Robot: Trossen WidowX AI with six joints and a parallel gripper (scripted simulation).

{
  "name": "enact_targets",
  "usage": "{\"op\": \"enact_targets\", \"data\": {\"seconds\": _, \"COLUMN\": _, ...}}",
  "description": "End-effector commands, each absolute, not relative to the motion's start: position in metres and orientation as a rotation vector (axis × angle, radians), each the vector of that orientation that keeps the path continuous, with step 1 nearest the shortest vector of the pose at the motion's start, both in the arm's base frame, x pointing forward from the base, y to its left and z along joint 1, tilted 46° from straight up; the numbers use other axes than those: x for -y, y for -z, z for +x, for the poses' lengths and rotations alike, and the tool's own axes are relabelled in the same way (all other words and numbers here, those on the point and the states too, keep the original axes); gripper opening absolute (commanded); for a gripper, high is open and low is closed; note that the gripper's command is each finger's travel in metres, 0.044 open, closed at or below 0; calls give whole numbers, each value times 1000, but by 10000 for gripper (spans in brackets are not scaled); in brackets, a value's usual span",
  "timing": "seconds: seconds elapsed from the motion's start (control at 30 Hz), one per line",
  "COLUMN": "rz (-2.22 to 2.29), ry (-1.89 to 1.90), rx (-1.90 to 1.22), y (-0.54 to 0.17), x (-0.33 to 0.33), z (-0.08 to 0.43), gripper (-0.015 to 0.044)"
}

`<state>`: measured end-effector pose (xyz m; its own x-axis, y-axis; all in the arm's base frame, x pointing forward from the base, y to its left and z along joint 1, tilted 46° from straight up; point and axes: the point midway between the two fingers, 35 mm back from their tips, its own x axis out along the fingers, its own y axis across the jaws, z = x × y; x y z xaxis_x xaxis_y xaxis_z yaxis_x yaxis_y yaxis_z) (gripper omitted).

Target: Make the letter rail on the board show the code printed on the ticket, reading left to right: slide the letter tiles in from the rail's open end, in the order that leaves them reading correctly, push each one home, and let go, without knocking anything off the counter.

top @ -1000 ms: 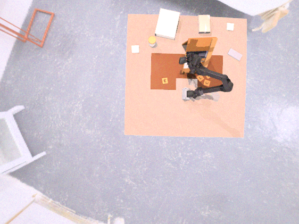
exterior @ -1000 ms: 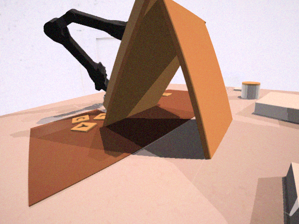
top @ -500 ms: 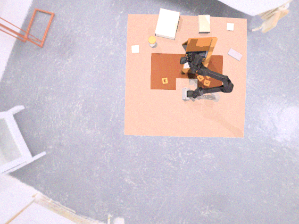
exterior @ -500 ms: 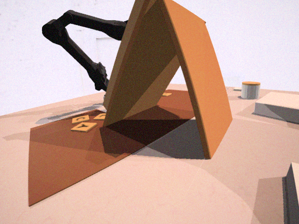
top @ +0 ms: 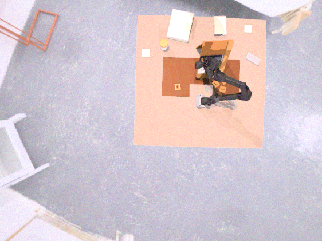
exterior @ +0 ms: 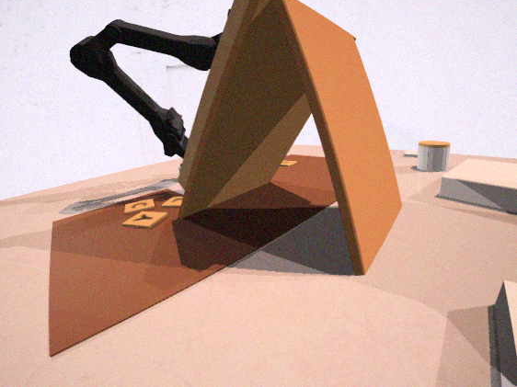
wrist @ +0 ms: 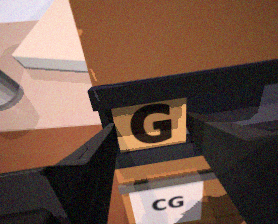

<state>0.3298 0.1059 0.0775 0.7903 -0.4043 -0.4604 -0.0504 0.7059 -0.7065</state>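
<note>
Wrist view: the gripper (wrist: 150, 122) (top: 204, 64) grasps the G tile (wrist: 150, 125), its letter upright, at the dark letter rail (wrist: 232, 82) (top: 221, 58) on the leaning orange board (wrist: 175, 35) (top: 215, 47) (exterior: 340, 111). Below the rail is the ticket (wrist: 167, 202) (top: 201, 70) (it reads CG). From above, one loose tile (top: 177, 86) (exterior: 289, 163) lies on the brown mat (top: 175, 72) (exterior: 92, 286), well apart from the tiles near the arm (top: 233, 81) (exterior: 147, 35). Farther out, a yellow-topped jar (top: 164, 44) (exterior: 433, 156) stands beside a white box (top: 180, 24) (exterior: 478, 177).

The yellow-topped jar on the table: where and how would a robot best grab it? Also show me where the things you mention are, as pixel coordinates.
The round, upright jar (top: 164, 44) (exterior: 433, 157) is probably best gripped around its pale side wall, below the yellow lid, coming from the side away from the big white box (top: 180, 26) (exterior: 483, 177), which stands close by.
</note>
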Motion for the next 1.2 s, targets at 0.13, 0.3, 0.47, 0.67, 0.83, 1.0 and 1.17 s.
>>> {"op": "enact_targets", "data": {"seconds": 0.13, "rz": -778, "ry": 206, "rx": -647, "y": -80, "x": -102, "z": 329, "gripper": 0}}
{"op": "enact_targets", "data": {"seconds": 0.3, "rz": -778, "ry": 206, "rx": -647, "y": -82, "x": -100, "z": 329, "gripper": 0}}
{"op": "enact_targets", "data": {"seconds": 0.47, "rz": -779, "ry": 206, "rx": -647, "y": -84, "x": -98, "z": 329, "gripper": 0}}
{"op": "enact_targets", "data": {"seconds": 0.67, "rz": -779, "ry": 206, "rx": -647, "y": -87, "x": -95, "z": 330, "gripper": 0}}
{"op": "enact_targets", "data": {"seconds": 0.83, "rz": -779, "ry": 206, "rx": -647, "y": -89, "x": -93, "z": 330, "gripper": 0}}
{"op": "enact_targets", "data": {"seconds": 1.0, "rz": -779, "ry": 206, "rx": -648, "y": -92, "x": -91, "z": 330, "gripper": 0}}
{"op": "enact_targets", "data": {"seconds": 1.17, "rz": -779, "ry": 206, "rx": -648, "y": -94, "x": -88, "z": 331, "gripper": 0}}
